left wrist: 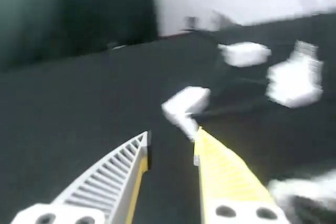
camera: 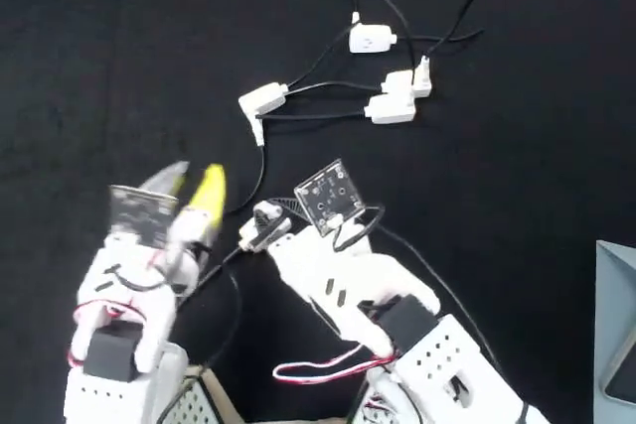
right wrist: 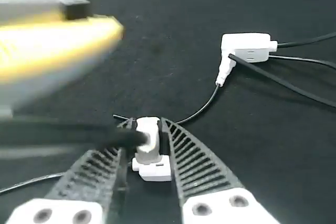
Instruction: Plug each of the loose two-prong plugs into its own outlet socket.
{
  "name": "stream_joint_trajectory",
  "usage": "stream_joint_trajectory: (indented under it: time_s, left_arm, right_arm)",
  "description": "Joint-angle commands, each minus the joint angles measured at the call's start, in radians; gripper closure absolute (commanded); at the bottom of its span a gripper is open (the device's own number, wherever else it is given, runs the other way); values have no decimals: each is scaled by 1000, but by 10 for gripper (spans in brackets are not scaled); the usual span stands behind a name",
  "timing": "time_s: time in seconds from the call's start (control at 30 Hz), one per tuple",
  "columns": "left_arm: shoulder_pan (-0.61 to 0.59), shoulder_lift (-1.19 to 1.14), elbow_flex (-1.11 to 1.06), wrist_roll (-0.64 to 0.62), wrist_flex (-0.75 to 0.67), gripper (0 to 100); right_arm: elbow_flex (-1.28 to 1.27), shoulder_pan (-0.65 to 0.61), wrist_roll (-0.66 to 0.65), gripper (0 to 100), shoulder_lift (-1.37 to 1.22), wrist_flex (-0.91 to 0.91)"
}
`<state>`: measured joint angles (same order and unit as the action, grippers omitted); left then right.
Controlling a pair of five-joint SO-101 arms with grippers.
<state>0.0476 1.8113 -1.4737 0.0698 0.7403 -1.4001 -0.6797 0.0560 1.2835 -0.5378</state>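
Note:
My right gripper point(camera: 260, 227) point(right wrist: 147, 125) sits low over the black table, shut on a white plug point(right wrist: 148, 139) with a second white piece point(right wrist: 153, 169) right under it. A thin black cable runs from there to a white outlet point(camera: 263, 98) point(right wrist: 247, 47) point(left wrist: 186, 103) farther out. My left gripper point(camera: 192, 178) point(left wrist: 172, 136) hangs open beside the right one, with one grey and one yellow finger and nothing between them, and it faces that same outlet. Three more white outlets and plugs point(camera: 373, 39) point(camera: 407, 81) point(camera: 390, 109) lie in a cluster at the back.
Black cables point(camera: 328, 86) loop between the white pieces and run off the table's far edge. A grey-blue box point(camera: 618, 325) stands at the right edge. Open black cloth point(camera: 99, 76) stretches to the left of the outlets.

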Motion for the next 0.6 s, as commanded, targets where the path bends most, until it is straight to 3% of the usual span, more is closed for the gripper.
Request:
stream_joint_trajectory:
  time_s: [0.0, 0.13, 0.4, 0.57]
  left_arm:
    - [-231, 6, 4, -126, -40, 848]
    - [-294, 5, -30, -170, -92, 849]
    - [-323, 5, -54, -169, -124, 849]
    - [-323, 5, -56, -169, -124, 849]
  right_arm:
    - [25, 26, -20, 985, -15, 2]
    - [101, 38, -20, 985, -174, 5]
    - [260, 103, -26, 985, -611, 123]
    - [309, 103, -26, 986, -736, 150]
